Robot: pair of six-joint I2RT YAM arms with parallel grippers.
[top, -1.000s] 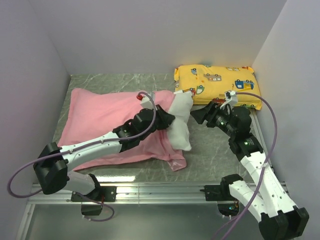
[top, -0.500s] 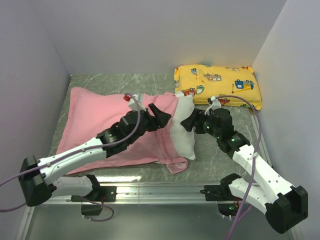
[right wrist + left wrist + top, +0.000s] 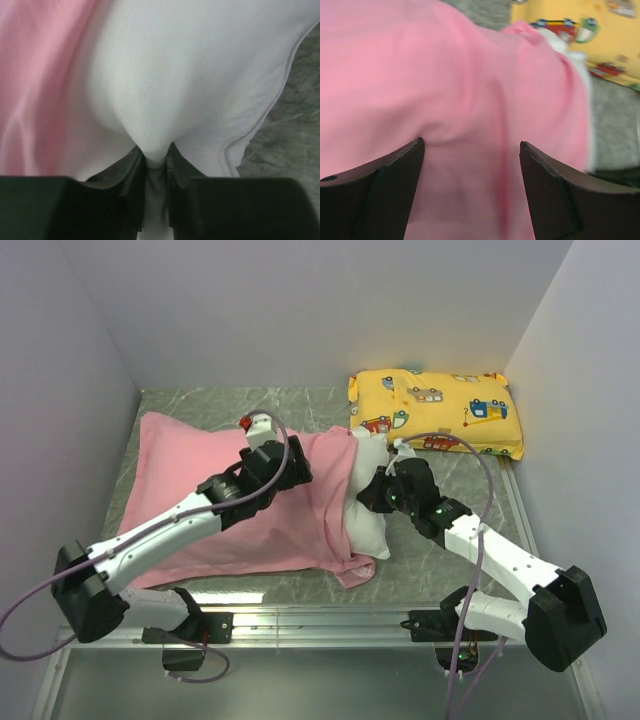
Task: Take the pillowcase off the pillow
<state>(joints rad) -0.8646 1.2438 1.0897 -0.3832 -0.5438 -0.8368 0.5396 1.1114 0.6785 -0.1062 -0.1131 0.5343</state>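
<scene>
pillow (image 3: 368, 528) is left mostly inside pillowcase (image 3: 175, 460), white end exposed on the right; right gripper (image 3: 156, 159) is pinched on a thin pillow fold; left gripper (image 3: 471, 146) is held spread over pink fabric; likely risk: unpinned pillowcase gets dragged along, or fold is lost

Soft, even light comes from above. The top view is sharp, with only pale shadows and one white glare patch on the worktop (image 3: 232, 597) at its near edge. The left wrist view is blurred across the pillowcase (image 3: 470, 90). The right wrist view shows the pillow (image 3: 165, 75) bright and slightly soft.
</scene>
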